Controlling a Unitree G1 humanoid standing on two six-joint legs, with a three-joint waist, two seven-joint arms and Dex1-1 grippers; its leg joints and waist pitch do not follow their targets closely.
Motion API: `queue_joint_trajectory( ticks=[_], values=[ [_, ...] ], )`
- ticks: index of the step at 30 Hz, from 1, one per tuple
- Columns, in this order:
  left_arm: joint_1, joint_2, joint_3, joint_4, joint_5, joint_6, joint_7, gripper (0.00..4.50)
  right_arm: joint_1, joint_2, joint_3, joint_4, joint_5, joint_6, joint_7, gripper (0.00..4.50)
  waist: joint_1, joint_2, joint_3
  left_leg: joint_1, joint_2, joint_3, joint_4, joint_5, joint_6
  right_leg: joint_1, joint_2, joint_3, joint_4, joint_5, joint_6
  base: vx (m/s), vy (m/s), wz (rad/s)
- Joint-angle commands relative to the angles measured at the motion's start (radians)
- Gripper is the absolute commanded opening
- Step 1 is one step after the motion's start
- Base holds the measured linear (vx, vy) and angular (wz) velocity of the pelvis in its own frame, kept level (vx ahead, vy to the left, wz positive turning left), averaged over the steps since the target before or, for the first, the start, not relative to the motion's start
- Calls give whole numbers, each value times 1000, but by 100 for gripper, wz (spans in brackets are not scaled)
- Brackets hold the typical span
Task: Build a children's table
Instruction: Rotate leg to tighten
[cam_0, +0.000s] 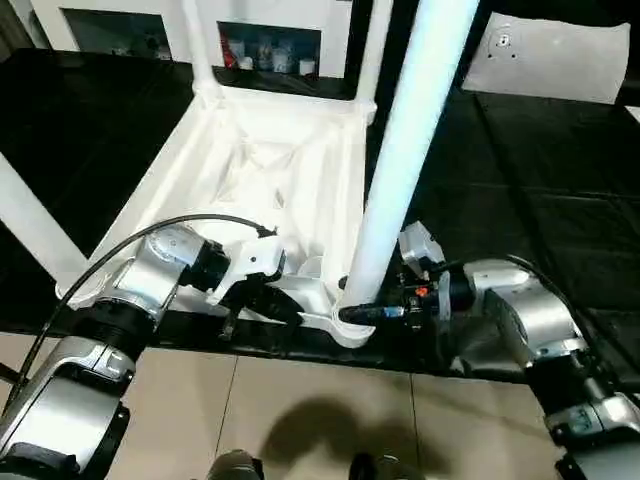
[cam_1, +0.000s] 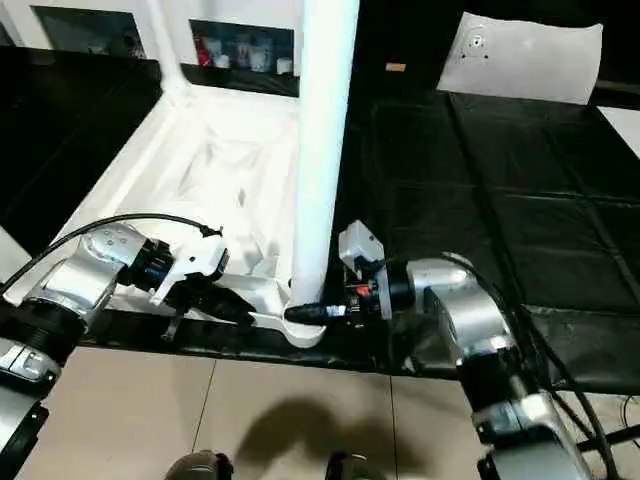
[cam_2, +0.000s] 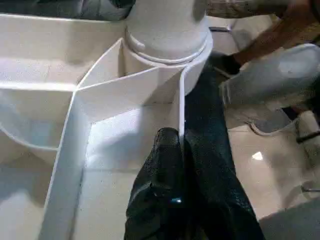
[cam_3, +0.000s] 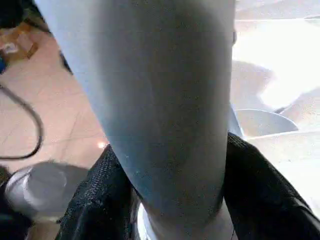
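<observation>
The children's table lies upside down on a black mat, its white top (cam_0: 250, 170) showing the ribbed underside. Two legs (cam_0: 198, 45) stand in the far corner sockets and a third (cam_0: 30, 235) rises at the near left. The fourth leg (cam_0: 410, 140) stands upright in the near right socket (cam_2: 167, 47). My right gripper (cam_0: 362, 313) is shut on this leg just above the socket, its black fingers (cam_3: 95, 200) on either side of it. Beside that corner, my left gripper (cam_0: 268, 303) is shut on the top's near rim, fingers (cam_2: 170, 185) pinching the thin wall.
At the back stands a white cabinet with glass doors (cam_0: 270, 40). A flat white panel (cam_0: 550, 55) lies far right on the black mat (cam_0: 520, 200). Tiled floor (cam_0: 300, 400) runs along the near edge. A grey part of my own body is close to the near right corner.
</observation>
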Motion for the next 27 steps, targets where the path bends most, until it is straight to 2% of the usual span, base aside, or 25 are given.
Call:
queue_joint_trajectory(
  ticks=[1,2,3,5,6,7,8,9,10,11,13,14,15,16,17,19,20,21,22,23,24,25,26,27],
  values=[
    [12,-54,4,-34,17,85,137,0,19,57,14,5,-50,30,-175,207,-10,-2,-58,7,32,-4,-78,-200,31,59,-70,46,-81,-430,-164,0,0,0],
    [14,-60,9,-41,14,99,148,0,22,64,12,4,-56,31,-197,206,-14,-5,-59,7,32,-6,-80,-209,20,61,-71,46,-84,-478,-145,0,0,0],
    [25,-89,25,-71,7,151,203,0,26,111,-14,8,-57,63,-293,204,-15,-3,-57,11,32,-8,-81,-220,11,57,-74,47,-92,-537,-120,0,0,0],
    [39,-144,51,-109,2,227,307,0,31,184,-48,12,-61,96,-428,201,-31,-7,-50,2,31,-13,-86,-241,-2,56,-72,44,-97,-590,-96,0,0,0],
    [42,-161,57,-115,1,246,337,0,33,202,-54,10,-64,106,-461,199,-40,-8,-51,1,24,-16,-84,-256,-4,56,-71,38,-106,-646,-69,0,0,0],
    [44,-190,68,-123,3,266,388,0,36,227,-58,8,-78,117,-512,199,-49,-6,-50,5,23,-16,-83,-265,3,51,-71,38,-113,-662,-57,0,0,0],
    [42,-237,89,-128,1,296,470,0,39,261,-55,-1,-95,129,-569,198,-52,-7,-50,5,23,-16,-83,-264,7,51,-70,37,-115,-659,-56,0,0,0],
    [42,-238,89,-128,1,297,473,0,39,262,-55,-1,-95,129,-571,198,-58,-10,-50,4,24,-15,-84,-257,16,50,-68,38,-116,-639,-59,0,0,0],
    [37,-303,118,-132,-6,338,578,0,39,315,-56,-9,-124,147,-670,198,-61,-8,-50,8,25,-11,-85,-249,22,47,-63,39,-116,-605,-67,0,0,0],
    [36,-327,129,-139,-8,357,619,0,37,341,-60,-11,-141,157,-730,198,-59,-5,-48,10,21,-11,-85,-252,29,44,-62,38,-119,-601,-68,0,0,0],
    [30,-369,149,-151,-8,384,692,0,26,386,-69,-5,-182,171,-855,198,-63,-8,-45,7,18,-13,-88,-261,35,46,-62,38,-121,-617,-58,0,0,0],
    [30,-371,150,-152,-8,385,695,0,25,388,-69,-5,-183,171,-859,198,-66,-6,-45,7,19,-13,-89,-268,33,43,-60,39,-120,-619,-55,0,0,0],
    [28,-380,154,-156,-6,392,709,0,23,397,-69,-6,-187,170,-876,198,-65,-5,-46,14,18,-13,-88,-285,36,41,-61,38,-125,-631,-44,0,0,0],
    [27,-386,153,-168,4,400,717,0,26,411,-72,-16,-180,160,-881,198,-64,-7,-47,14,16,-12,-87,-287,45,40,-61,39,-127,-625,-37,0,0,0],
    [27,-384,148,-170,8,400,710,0,27,416,-80,-19,-174,152,-885,198,-64,-6,-47,11,17,-12,-89,-278,52,41,-60,41,-125,-605,-35,0,0,0],
    [32,-375,135,-183,22,394,693,0,28,419,-91,-31,-158,146,-883,250,-63,-5,-49,7,18,-12,-91,-260,58,44,-59,42,-120,-558,-42,0,0,0],
    [39,-355,117,-189,34,378,671,0,32,414,-95,-43,-153,152,-873,263,-59,11,-49,8,19,-13,-93,-257,56,45,-59,43,-117,-536,-50,0,0,0],
    [43,-340,105,-193,43,367,658,0,34,411,-97,-53,-150,158,-865,263,-62,1,-51,6,21,-10,-92,-247,61,46,-56,45,-114,-487,-59,0,0,0],
    [48,-322,99,-196,49,366,648,0,36,405,-98,-62,-149,160,-857,263,-55,19,-56,7,22,-10,-92,-225,59,50,-58,47,-105,-433,-82,50,-16,4],
    [50,-311,98,-195,50,368,641,0,38,398,-100,-68,-147,157,-850,278,-57,14,-55,7,23,-8,-92,-222,61,49,-55,47,-106,-410,-92,0,0,0],
    [53,-300,97,-196,51,371,633,0,41,387,-100,-75,-145,151,-840,291,-58,11,-55,2,21,-7,-91,-216,62,54,-54,46,-101,-382,-107,0,0,0],
    [57,-270,98,-197,50,377,608,0,51,350,-100,-92,-136,132,-807,304,-58,5,-55,0,20,-4,-90,-214,67,55,-55,46,-102,-388,-110,0,0,0],
    [57,-270,98,-197,50,377,608,0,51,350,-100,-92,-136,132,-807,304,-55,8,-55,1,20,-5,-89,-207,69,56,-58,46,-102,-394,-111,0,0,0],
    [58,-258,98,-197,50,377,597,0,55,334,-102,-99,-133,124,-793,321,-55,6,-57,-1,21,-3,-88,-185,74,58,-58,47,-100,-376,-115,0,0,0]
  ],
)
